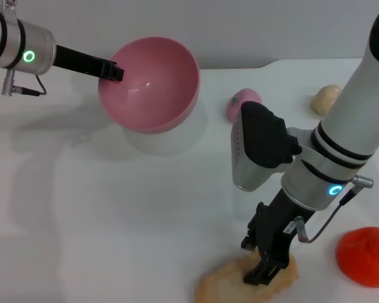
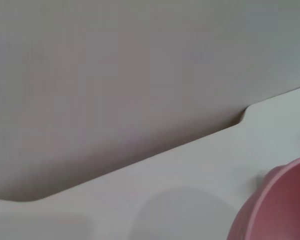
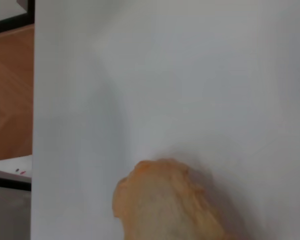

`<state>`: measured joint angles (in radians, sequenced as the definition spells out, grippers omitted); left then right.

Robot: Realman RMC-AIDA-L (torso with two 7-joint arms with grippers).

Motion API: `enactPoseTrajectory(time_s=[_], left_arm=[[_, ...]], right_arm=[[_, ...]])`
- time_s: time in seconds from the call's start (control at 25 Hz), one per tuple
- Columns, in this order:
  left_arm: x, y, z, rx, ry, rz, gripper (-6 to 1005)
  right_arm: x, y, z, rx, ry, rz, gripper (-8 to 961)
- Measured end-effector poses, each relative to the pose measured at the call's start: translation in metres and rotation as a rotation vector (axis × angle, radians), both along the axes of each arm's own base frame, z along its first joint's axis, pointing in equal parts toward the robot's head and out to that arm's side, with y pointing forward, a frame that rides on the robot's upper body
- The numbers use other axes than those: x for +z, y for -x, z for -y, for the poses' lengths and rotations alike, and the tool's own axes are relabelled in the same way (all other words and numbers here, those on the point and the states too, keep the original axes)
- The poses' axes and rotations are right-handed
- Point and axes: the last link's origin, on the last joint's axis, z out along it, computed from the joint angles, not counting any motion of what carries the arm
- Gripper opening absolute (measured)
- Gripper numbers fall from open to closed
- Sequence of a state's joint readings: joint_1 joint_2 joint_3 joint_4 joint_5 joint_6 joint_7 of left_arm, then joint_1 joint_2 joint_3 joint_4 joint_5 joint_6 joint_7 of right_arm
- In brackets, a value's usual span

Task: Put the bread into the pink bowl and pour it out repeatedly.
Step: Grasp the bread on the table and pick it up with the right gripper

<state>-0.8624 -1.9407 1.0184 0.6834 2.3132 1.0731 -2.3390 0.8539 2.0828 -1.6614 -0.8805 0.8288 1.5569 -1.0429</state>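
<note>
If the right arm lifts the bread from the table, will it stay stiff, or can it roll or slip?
The bread is elongated and lies flat, so it probably will not roll. It looks like a moulded toy, likely stiff and light. The right end effector is over roughly the middle, so the bread may stay fairly level when lifted.

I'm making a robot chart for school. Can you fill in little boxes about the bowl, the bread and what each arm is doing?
pink bowl: lifted and tilted, empty inside
bread: lying on the white table, near edge
left pincer: clamped on the bowl's rim
right pincer: down on the bread; grip unclear
other toys: pink peach, beige lump, orange-red round thing, all on the table
</note>
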Motion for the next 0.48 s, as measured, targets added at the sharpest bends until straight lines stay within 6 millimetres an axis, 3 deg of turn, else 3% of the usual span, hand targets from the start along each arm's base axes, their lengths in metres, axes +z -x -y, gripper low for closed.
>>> enactPoseTrajectory(time_s=[0.48], left_arm=[[0.0,0.0049,0.0016,0.009,-0.005,-0.001,39]], right_arm=[[-0.003,0.0011,0.0026,0.019,0.018,0.01,643]])
